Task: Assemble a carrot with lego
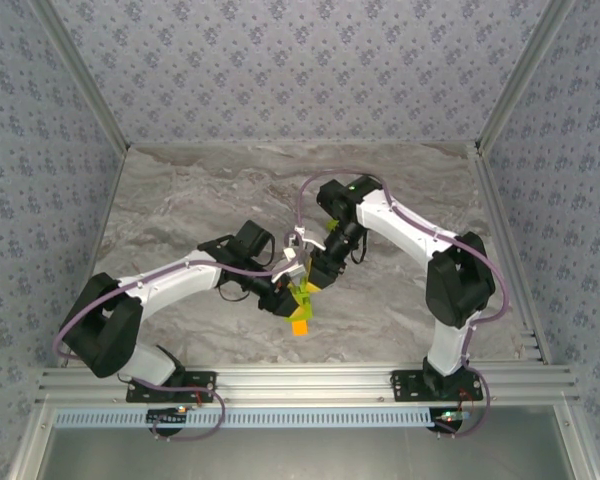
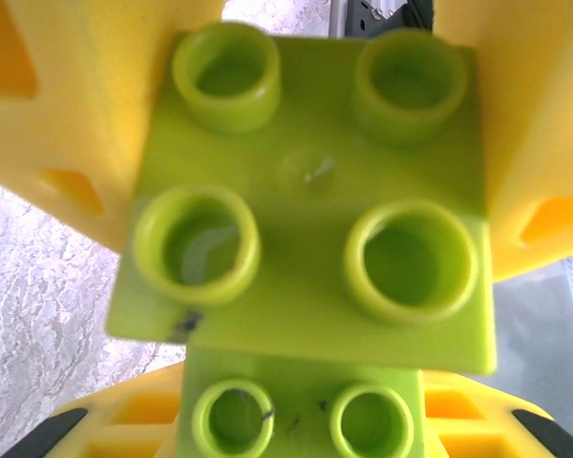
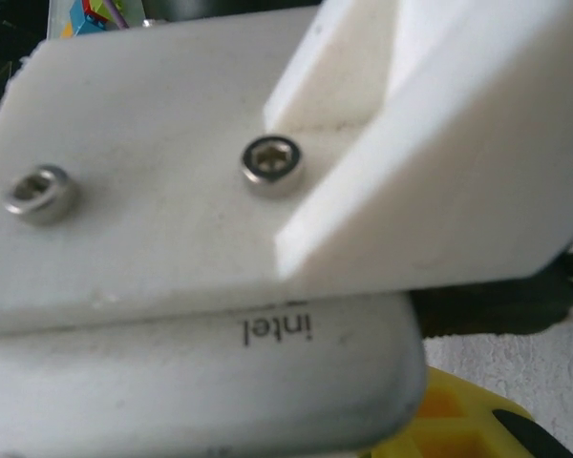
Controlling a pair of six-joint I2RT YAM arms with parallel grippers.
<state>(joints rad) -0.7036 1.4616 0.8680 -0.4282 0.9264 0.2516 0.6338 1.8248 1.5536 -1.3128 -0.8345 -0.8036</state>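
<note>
Lime-green leaves of the carrot (image 2: 310, 277) sit clamped in the left claw (image 2: 301, 143); right claw (image 1: 313, 283) just beside, grip unclear.

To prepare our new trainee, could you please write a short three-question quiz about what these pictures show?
1. True or false: the left gripper holds a red brick.
2. How many studs top the green brick between its fingers?
3. In the top view, which brick lies nearest the arm bases? A the orange brick, B a blue one, C a white one.
Key: 1 false, it is green. 2 four. 3 A.
</note>
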